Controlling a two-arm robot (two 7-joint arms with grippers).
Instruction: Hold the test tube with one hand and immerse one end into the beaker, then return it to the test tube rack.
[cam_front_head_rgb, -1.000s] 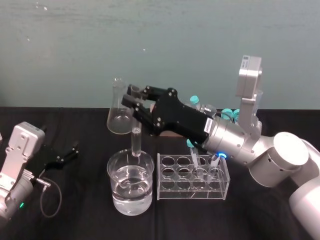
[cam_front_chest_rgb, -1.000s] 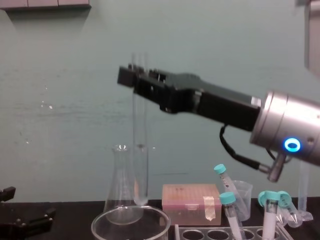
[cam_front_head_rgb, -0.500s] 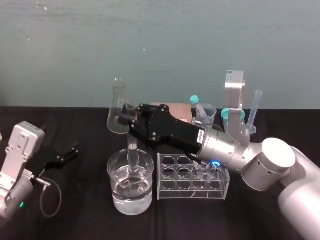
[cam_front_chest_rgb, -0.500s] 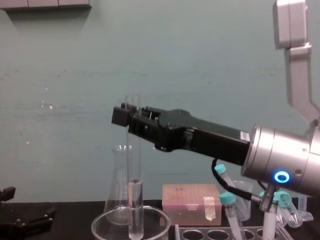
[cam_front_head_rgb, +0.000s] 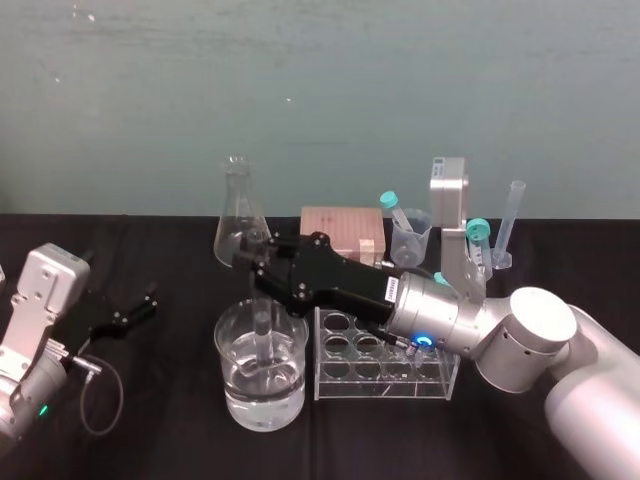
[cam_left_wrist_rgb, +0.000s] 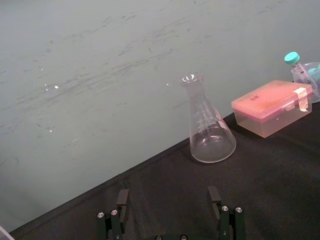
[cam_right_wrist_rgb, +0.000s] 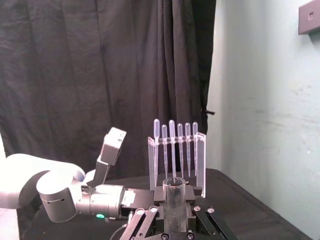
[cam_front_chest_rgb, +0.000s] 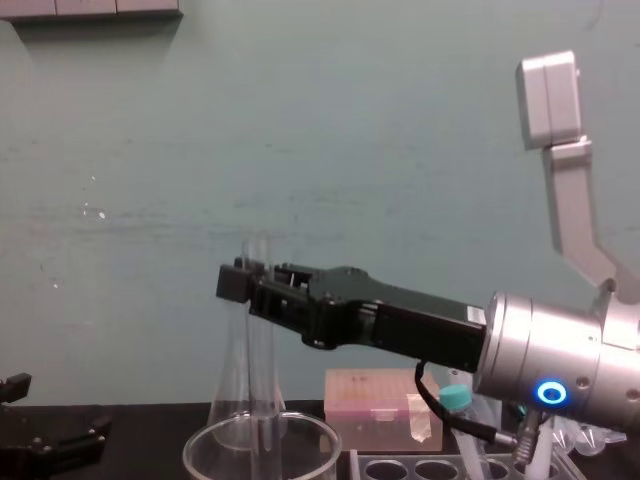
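While the right gripper (cam_front_head_rgb: 262, 262) clamps the test tube (cam_front_head_rgb: 262, 335) upright, its lower end dips inside the beaker (cam_front_head_rgb: 235, 385). Return to the test tube rack (cam_front_head_rgb: 385, 388), at three o'clock, remains; the left gripper (cam_front_head_rgb: 140, 305) idles spread at nine.

right now i count one test tube (cam_right_wrist_rgb: 175, 200), one beaker (cam_front_head_rgb: 238, 392), one flask (cam_front_head_rgb: 237, 228), one rack (cam_front_head_rgb: 385, 387), one pink box (cam_front_head_rgb: 338, 224), one plastic cup (cam_front_head_rgb: 408, 241) and five teal-capped tubes (cam_front_head_rgb: 392, 206).

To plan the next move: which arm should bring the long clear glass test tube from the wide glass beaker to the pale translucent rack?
Right. The right gripper is shut on the test tube, which dips into the beaker beside the rack. The left gripper rests open, far left.
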